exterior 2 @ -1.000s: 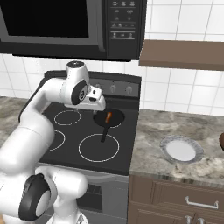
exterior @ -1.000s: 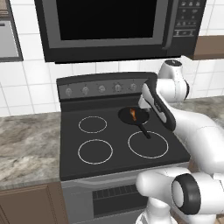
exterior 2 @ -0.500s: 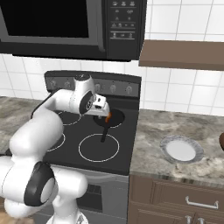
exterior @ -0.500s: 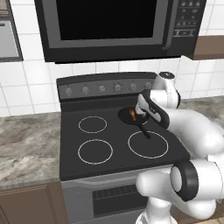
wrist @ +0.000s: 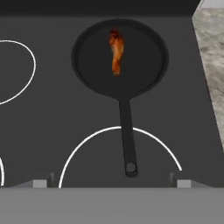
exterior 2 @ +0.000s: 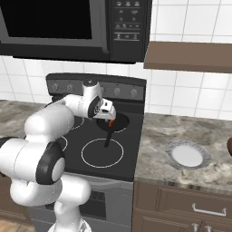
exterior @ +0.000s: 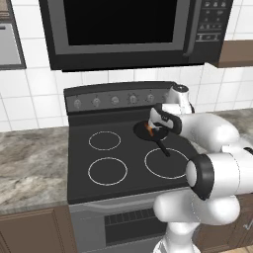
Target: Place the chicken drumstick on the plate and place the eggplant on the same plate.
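The chicken drumstick [wrist: 116, 52], slim and orange-brown with a darker reddish end, lies in a black frying pan [wrist: 144, 74] on the stove's back right burner. The pan's handle [wrist: 127, 135] points toward the front burner. My gripper [wrist: 111, 183] hovers just above the pan and handle, open, with its fingertips [wrist: 40, 183] spread wide and nothing between them. From the base, the gripper [exterior: 160, 121] hangs beside the drumstick [exterior: 148, 129]. The plate [exterior 2: 187, 154], whitish with a grey rim, sits on the counter right of the stove. The eggplant is out of view.
The black stove top [exterior: 106, 158] has several white burner rings. A microwave [exterior: 123, 29] hangs low above it. Marble counter [exterior 2: 181, 131] runs on both sides. A dark brown bowl [exterior 2: 229, 148] shows at the right edge beyond the plate.
The arm has folded down and the gripper has dropped from above the stove's back to just over the pan. The drumstick and pan have not moved.
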Motion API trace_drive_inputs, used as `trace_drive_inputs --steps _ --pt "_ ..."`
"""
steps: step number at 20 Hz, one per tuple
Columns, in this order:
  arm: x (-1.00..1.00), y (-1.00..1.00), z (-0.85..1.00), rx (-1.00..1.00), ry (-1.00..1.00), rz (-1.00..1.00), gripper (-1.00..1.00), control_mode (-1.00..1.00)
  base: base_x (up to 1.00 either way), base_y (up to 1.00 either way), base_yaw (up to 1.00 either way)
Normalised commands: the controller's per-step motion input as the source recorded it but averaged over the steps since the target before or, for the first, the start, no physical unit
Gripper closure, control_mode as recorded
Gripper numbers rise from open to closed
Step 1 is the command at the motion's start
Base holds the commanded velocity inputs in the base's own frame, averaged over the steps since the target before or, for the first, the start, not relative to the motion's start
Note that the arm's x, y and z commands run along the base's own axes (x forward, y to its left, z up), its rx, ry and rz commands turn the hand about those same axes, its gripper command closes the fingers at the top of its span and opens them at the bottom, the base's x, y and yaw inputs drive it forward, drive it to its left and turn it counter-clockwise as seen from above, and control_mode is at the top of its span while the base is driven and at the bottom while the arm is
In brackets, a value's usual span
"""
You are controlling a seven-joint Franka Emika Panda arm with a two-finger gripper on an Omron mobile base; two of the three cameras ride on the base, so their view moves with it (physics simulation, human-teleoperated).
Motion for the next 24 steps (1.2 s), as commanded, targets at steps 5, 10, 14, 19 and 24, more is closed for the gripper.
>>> trace_drive_inputs --steps 5,10,14,19,24 --pt "0.47 0.0 -0.24 0.0 0.0 -0.01 -1.0 -1.0 0.0 0.0 0.0" --pt "0.43 0.0 -0.25 0.0 0.0 -0.01 -1.0 -1.0 0.0 0.0 0.0" --pt "0.37 0.0 -0.14 0.0 0.0 0.0 -1.0 -1.0 0.0 0.0 0.0" --pt "0.33 0.0 -0.05 0.0 0.0 0.0 -1.0 -1.0 0.0 0.0 0.0" --pt "0.32 0.0 -0.14 0.0 0.0 0.0 -1.0 -1.0 0.0 0.0 0.0"
